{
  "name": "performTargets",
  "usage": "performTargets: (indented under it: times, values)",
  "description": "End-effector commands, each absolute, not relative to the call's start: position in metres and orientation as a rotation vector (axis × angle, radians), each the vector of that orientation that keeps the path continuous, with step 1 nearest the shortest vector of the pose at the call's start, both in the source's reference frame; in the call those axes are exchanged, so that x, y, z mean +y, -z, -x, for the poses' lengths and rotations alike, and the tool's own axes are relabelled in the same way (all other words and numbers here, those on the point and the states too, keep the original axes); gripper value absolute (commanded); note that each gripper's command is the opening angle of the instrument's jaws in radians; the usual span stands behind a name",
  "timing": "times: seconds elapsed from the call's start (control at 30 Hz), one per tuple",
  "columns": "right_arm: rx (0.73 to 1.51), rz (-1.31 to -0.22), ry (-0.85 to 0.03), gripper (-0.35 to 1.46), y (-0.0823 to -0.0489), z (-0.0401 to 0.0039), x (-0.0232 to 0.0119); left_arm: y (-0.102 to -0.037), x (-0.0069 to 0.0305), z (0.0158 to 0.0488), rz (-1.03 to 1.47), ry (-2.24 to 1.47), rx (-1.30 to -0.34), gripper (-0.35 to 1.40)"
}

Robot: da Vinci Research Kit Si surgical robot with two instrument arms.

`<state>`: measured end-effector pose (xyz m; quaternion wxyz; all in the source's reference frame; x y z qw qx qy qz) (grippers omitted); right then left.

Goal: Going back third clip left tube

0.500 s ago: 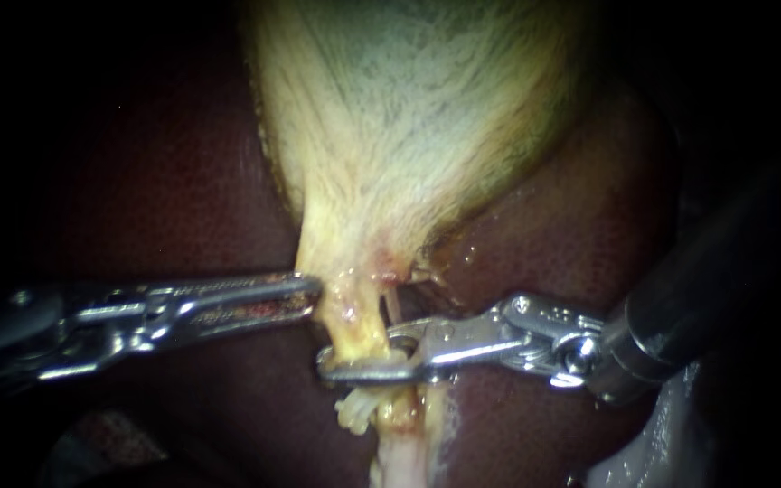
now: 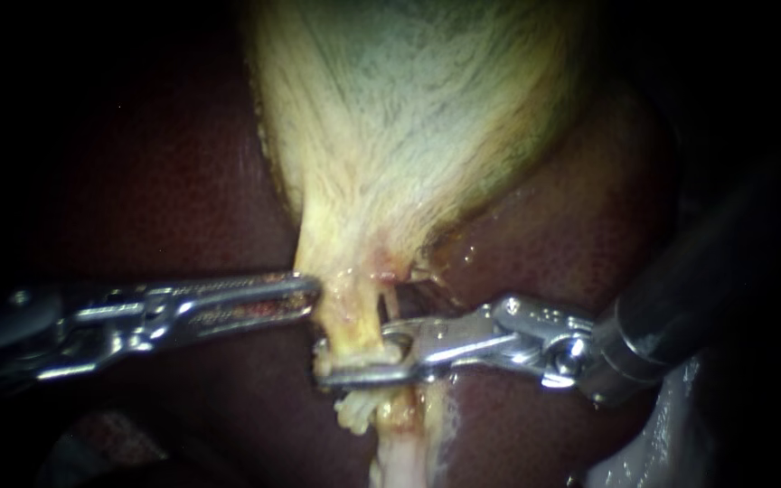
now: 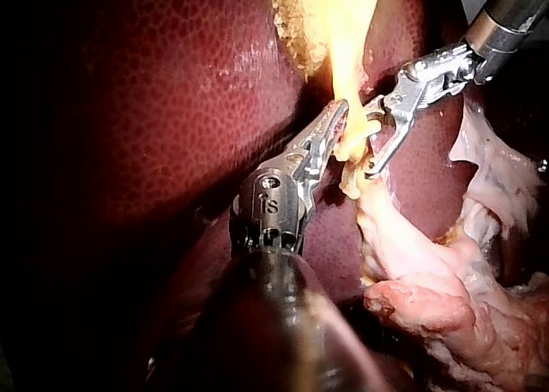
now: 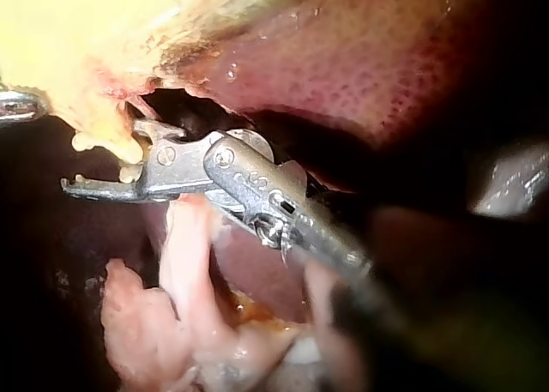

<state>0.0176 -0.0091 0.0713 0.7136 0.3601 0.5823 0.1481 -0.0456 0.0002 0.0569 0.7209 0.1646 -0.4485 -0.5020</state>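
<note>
Endoscope view is showing the left tube (image 2: 354,330) running down from the narrow end of the gallbladder (image 2: 409,136), with the right instrument (image 2: 327,361) straddling it. One jaw is lying on each side with a gap between them, so they are reading as open around the tube rather than clamped on it. Pale clips are showing on the tube, at and just below the jaws. To back out well, the right instrument is probably needing to hold its jaws apart and slide straight along its own shaft line, so neither jaw tip is hooking the tube or the thin strand (image 2: 390,303) just beside it. Any sideways drag here is risking a tug on the clips sitting on the tube. The left instrument (image 2: 311,294) is lying with its jaws together, seemingly nipping the edge of the gallbladder's neck just above. It is best kept steady, so the tube is staying taut and straight. Around them the dark liver (image 2: 164,181) is lying close, and pale loose tissue (image 4: 189,263) is sitting under the right shaft — worth clearing on the way out.
</note>
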Motion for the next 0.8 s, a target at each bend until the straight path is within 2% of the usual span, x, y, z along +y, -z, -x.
performTargets:
  times: [0.03,0.33,0.53,0.8]
  values:
    - [1.297,-0.788,-0.319,0.53,-0.0713,-0.0176,-0.0091,-0.0568,0.0002,0.0457,-0.363,1.109,-0.991,-0.35]
    - [1.319,-0.681,-0.297,0.59,-0.0724,-0.0175,-0.0082,-0.0565,0.0000,0.0457,-0.362,1.109,-0.991,-0.35]
    - [1.320,-0.675,-0.294,0.60,-0.0725,-0.0163,-0.0080,-0.0562,-0.0002,0.0455,-0.363,1.109,-0.991,-0.35]
    - [1.323,-0.690,-0.276,0.59,-0.0713,-0.0127,-0.0092,-0.0563,-0.0001,0.0454,-0.364,1.108,-0.991,-0.35]
